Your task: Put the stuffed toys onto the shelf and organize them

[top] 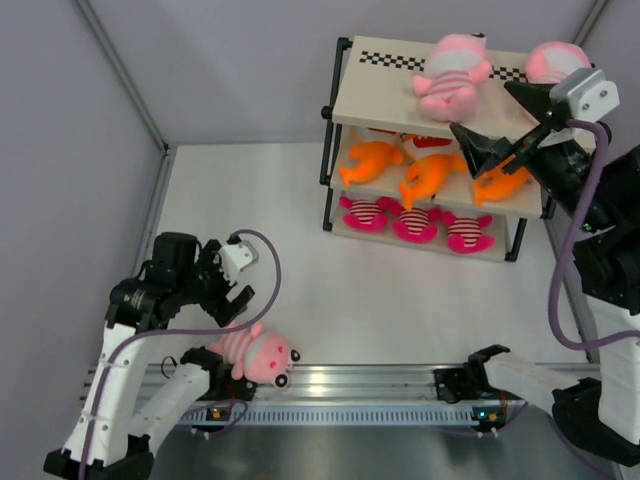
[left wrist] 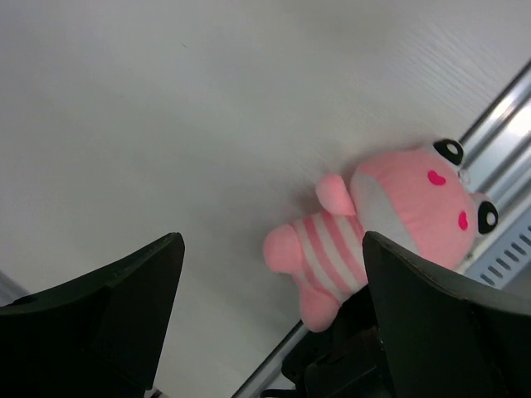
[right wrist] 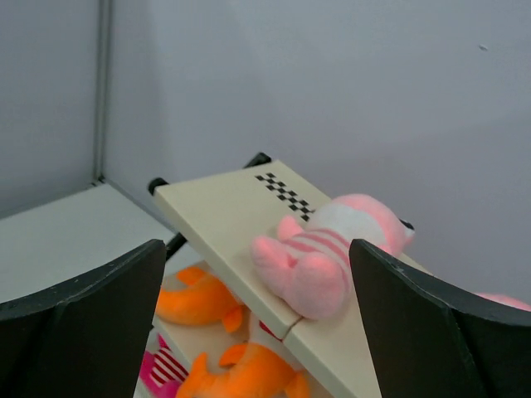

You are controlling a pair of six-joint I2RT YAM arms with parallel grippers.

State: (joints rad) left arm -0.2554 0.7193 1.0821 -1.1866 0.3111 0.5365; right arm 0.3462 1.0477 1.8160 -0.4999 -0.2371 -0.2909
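My left gripper (top: 226, 290) is wide open and holds nothing. It hangs just above the loose pink doll (top: 256, 355), which lies on the table (top: 300, 270) well apart from the shelf (top: 331, 120), on the near left side, touching the metal rail (top: 360, 380) by my bases. I judge that the step in hand is to pick up this doll. To do it well, I should come down over the striped body and not the round head, with one finger on each side of the waist, and take care that the finger on the rail side does not catch the rail. The plush is soft, so I should close firmly. My right gripper (top: 492, 118) is also open and empty, beside the top board of the shelf. On the shelf I count two pink dolls (top: 452, 75) on the top board, the second partly hidden behind my right arm, three orange sharks (top: 368, 160) on the middle board, and three magenta creatures (top: 366, 214) on the bottom board. With the loose one the pink dolls make three, so I think its place is the top board.
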